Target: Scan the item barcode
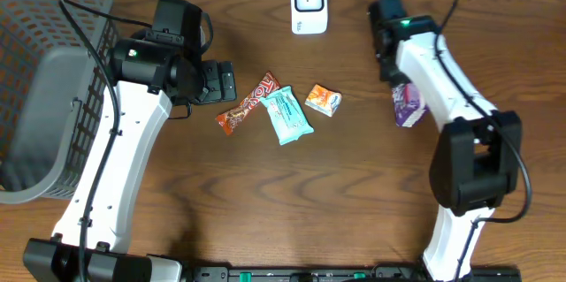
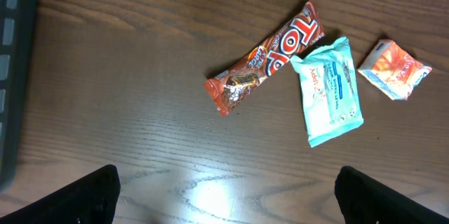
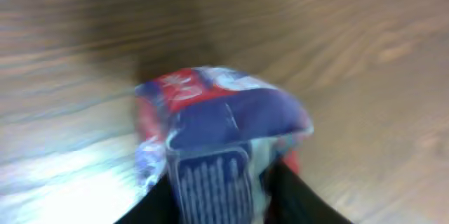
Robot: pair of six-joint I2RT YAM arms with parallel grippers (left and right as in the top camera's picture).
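Across the dark wood table (image 1: 265, 194), facing a white box-shaped barcode scanner (image 1: 309, 3). Purple-and-red crinkly foil packet (image 3: 217, 126) between right gripper (image 3: 224, 199) fingers, right of scanner; gripped or slackening, cannot tell through blur. Left gripper (image 2: 228, 189) spread wide, empty. Judged step: presenting packet. Next calls for turning barcode toward scanner.

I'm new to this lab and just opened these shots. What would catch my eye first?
Probably the purple packet, blurred and filling the right wrist view. Next, three bright snacks in the middle: an orange-brown candy bar, a teal packet and an orange packet. A grey basket fills the far left, and a white scanner sits at the top.
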